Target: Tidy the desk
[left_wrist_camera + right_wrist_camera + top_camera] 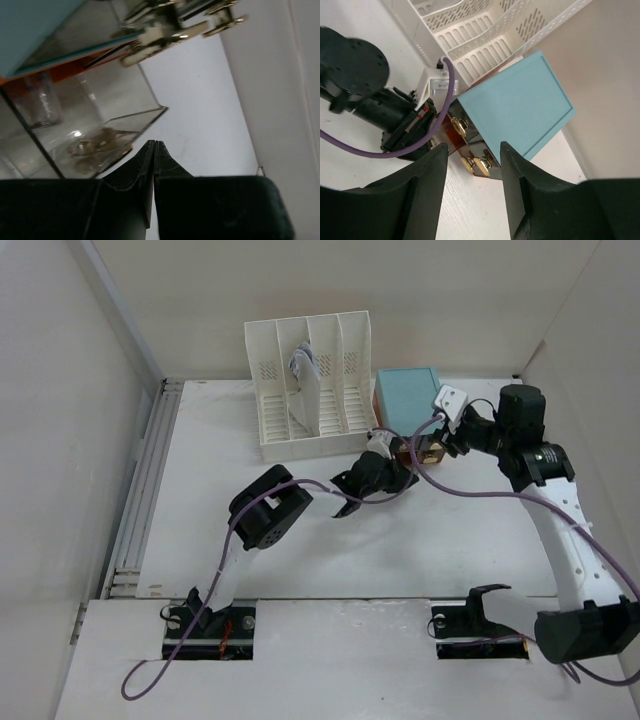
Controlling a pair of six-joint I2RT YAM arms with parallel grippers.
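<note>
The white desk carries a teal-topped drawer box at the back right. Both grippers are at its front. My left gripper is shut with nothing between its fingers, its tips just beside the corner of a clear drawer that holds gold-coloured bits. In the top view the left gripper sits low in front of the box. My right gripper stands open above the desk, with the box's gold knobs seen between its fingers. The teal lid lies just beyond them.
A white slotted file rack stands left of the drawer box, with a white folded item in one slot. Grey rails run along the desk's left edge. A purple cable hangs between the arms. Walls close in at the back and right.
</note>
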